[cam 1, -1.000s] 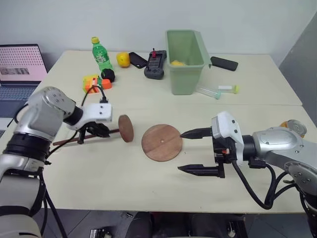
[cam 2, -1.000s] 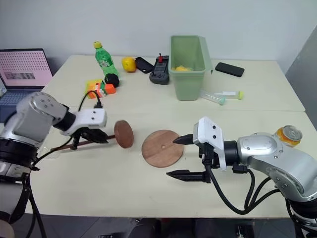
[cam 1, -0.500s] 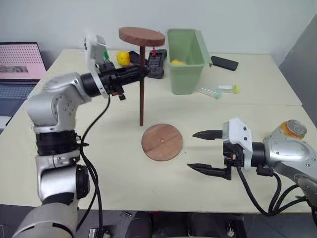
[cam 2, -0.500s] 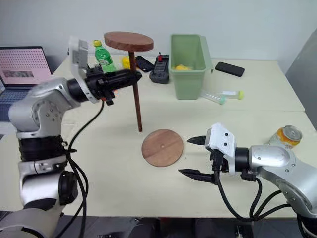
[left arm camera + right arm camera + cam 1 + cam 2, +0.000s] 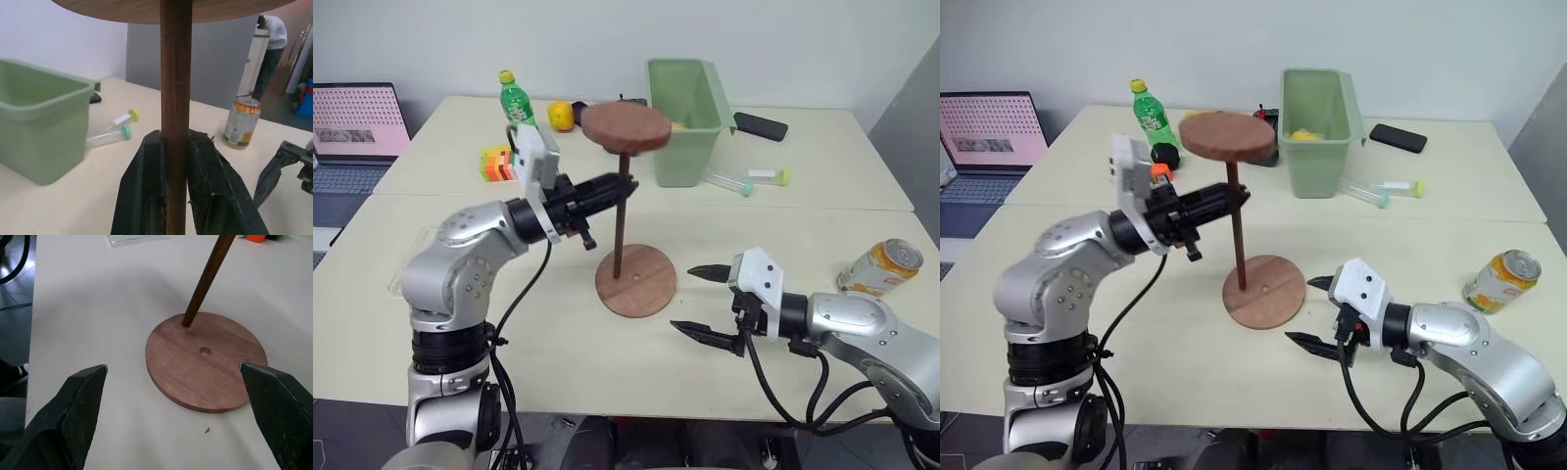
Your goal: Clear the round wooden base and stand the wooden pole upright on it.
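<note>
Wooden pole [image 5: 619, 227] held upright, disc end up, tip on the round wooden base [image 5: 636, 281].
Left gripper [image 5: 604, 187] clamps the shaft high up to steer its tip, resting near the base's ten o'clock edge, toward the centre hole; right gripper [image 5: 707, 305], jaws wide apart, waits at three o'clock.

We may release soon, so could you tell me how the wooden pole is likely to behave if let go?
The wooden pole looks stiff, showing no bend in the left tool. Probably top-heavy: its disc sits uppermost. Its thin lower end rests off-centre on the round wooden base, so it would likely topple.
</note>
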You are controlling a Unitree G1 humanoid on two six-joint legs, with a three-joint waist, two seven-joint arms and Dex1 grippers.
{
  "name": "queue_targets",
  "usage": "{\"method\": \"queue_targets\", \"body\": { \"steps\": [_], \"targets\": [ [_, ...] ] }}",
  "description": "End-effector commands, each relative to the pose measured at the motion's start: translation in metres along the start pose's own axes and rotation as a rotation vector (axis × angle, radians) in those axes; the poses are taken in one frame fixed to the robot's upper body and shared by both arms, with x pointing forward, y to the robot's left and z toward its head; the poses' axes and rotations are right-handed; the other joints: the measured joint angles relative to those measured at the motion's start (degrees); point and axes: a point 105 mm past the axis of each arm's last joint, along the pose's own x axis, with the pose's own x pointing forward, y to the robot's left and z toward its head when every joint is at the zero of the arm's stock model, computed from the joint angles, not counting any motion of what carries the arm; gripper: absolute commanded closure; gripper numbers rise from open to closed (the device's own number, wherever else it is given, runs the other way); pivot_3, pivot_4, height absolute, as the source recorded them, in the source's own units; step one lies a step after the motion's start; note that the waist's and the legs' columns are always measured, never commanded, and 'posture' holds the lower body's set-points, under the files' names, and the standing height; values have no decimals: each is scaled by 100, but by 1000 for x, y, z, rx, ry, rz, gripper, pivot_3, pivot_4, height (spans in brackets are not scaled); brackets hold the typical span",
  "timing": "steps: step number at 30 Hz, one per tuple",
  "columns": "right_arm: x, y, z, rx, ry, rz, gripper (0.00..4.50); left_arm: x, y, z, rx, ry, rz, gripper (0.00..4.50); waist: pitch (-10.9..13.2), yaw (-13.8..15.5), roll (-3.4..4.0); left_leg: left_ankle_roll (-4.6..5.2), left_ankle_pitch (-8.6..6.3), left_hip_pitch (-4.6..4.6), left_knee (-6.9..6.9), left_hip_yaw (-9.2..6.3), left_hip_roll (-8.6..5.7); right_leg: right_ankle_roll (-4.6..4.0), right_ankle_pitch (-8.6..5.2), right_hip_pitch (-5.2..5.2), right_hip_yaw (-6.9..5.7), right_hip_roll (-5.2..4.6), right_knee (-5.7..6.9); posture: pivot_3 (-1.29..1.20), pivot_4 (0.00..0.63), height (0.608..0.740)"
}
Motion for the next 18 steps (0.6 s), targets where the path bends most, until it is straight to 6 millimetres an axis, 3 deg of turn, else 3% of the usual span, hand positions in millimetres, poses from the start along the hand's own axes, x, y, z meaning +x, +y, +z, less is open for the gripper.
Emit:
{"method": "queue_targets", "body": {
  "steps": [1,18],
  "targets": [
    [-2,6,19,-15,-62,47,0,5,-5,7,71,-52,3,4242,0,0,0,0,0,0,0,-1,0,0,0,0,-1,1,0,0,150,740],
    [-6,2,15,-20,-16,31,0,18,-10,-12,56,-83,-22,4242,0,2,0,4,-2,0,-1,5,-4,0,0,1,-2,3,-4,0,150,740]
  ]
}}
